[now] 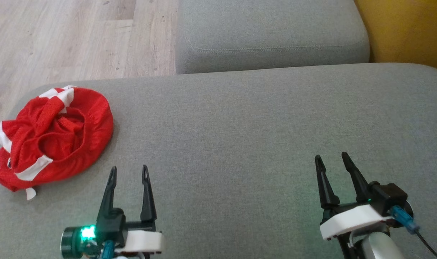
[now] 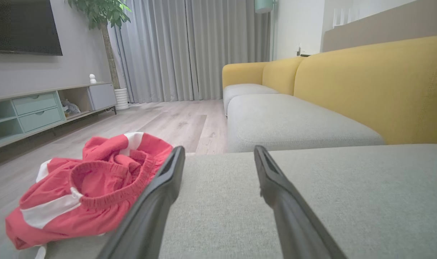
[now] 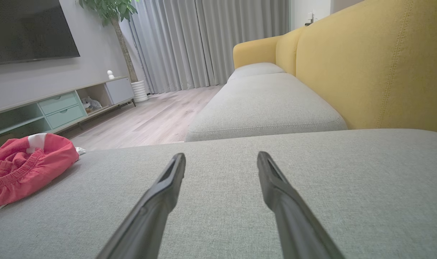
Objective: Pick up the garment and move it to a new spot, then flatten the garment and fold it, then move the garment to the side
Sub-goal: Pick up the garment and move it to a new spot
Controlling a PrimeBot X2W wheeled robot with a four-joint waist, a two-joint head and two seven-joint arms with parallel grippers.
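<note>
Red garment (image 1: 54, 138) with white stripes, crumpled in a loose heap with the elastic waistband uppermost and gaping, at the far left edge of the grey seat cushion (image 1: 240, 126), right beside the drop to the pale wood floor (image 1: 60, 39). Just to the right of the heap and a little nearer the robot, the left gripper (image 1: 129, 171): fingers parted, nothing between them, tips aimed across the cushion and clear of the cloth in the head view, a green light aglow at its base. Well apart, over the right side of the same cushion, the right gripper (image 1: 332, 156): likewise spread and empty, leaning slightly leftward. Beyond, a second grey cushion (image 1: 272, 32), with the yellow backrest (image 1: 402, 28) along the right. Farther off in the left wrist view, a low media cabinet (image 2: 35, 111) with pale green drawers, a potted tree (image 2: 99, 14) and grey curtains (image 2: 189, 50).
</note>
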